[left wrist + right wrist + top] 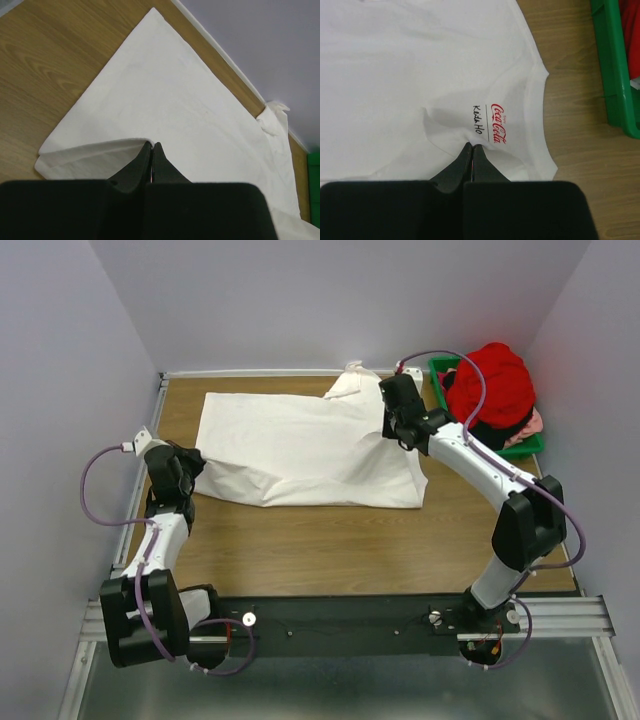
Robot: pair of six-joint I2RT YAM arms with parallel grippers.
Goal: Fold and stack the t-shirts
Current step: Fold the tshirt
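A white t-shirt (300, 445) lies spread across the wooden table, its collar toward the right. My left gripper (192, 468) is at the shirt's near left corner. In the left wrist view this gripper (151, 145) is shut on a raised fold of the white cloth (175, 100). My right gripper (398, 430) is over the chest, shut on a pucker of cloth (471, 146) just below the small red logo (499, 122). A red t-shirt (490, 380) is heaped on top of pink (535, 425) and dark (490, 432) ones at the back right.
The heap sits in a green plastic bin (535, 445) at the table's back right corner; its wall (612, 75) shows right of the collar. Grey walls close in the table on three sides. Bare wood (330, 550) lies between the shirt and the arm bases.
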